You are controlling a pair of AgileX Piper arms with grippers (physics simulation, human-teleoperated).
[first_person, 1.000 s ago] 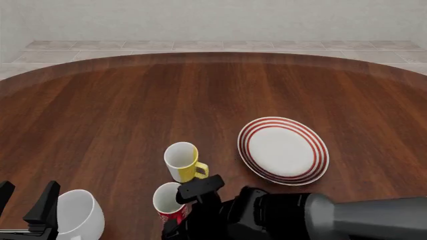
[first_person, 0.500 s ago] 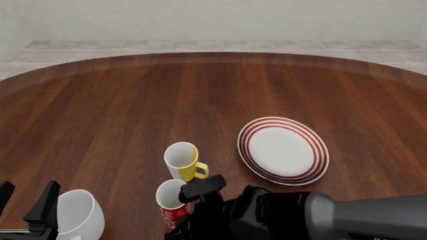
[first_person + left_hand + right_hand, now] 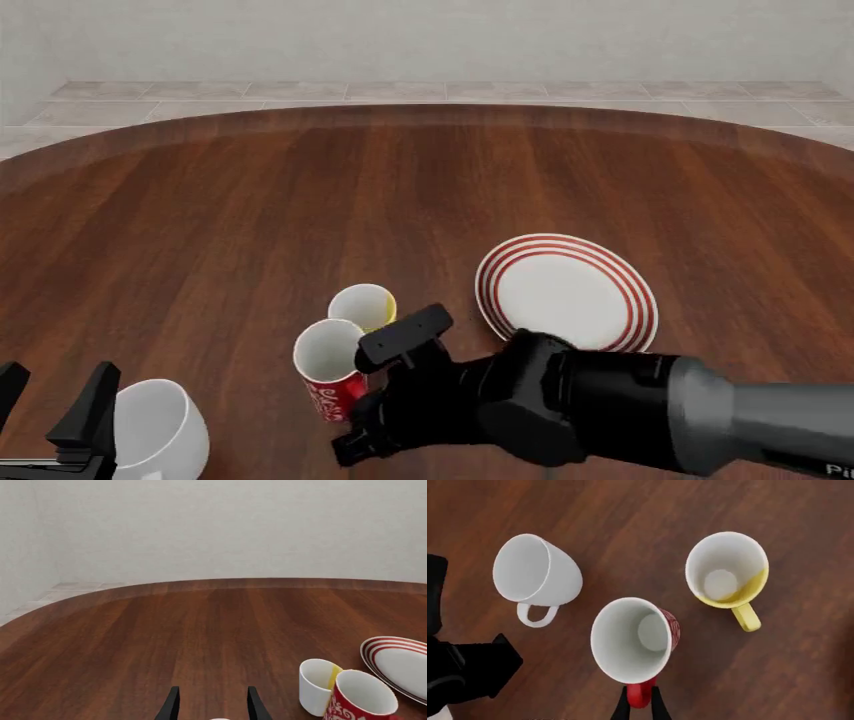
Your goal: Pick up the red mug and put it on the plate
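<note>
The red mug (image 3: 328,372) with its white pattern hangs above the table, upright, just in front of the yellow-and-white mug. My right gripper (image 3: 375,394) is shut on its red handle (image 3: 639,696), which sits pinched between the two thin fingers in the right wrist view. To the right lies the plate (image 3: 497,262), white with red rings, with nothing on it. The left wrist view catches the red mug (image 3: 357,700) and the plate (image 3: 373,647) at its edge. My left gripper (image 3: 54,402) stands open at the near left corner, holding nothing.
The yellow-and-white mug (image 3: 366,303) stands right behind the red mug, between it and the plate's left side. A plain white mug (image 3: 163,432) stands upright next to my left gripper. The right arm's dark body (image 3: 627,410) covers the near table below the plate.
The right gripper has lifted the red mug off the table and carried it up and forward, so it now overlaps the yellow-and-white mug. The left arm has not moved.
</note>
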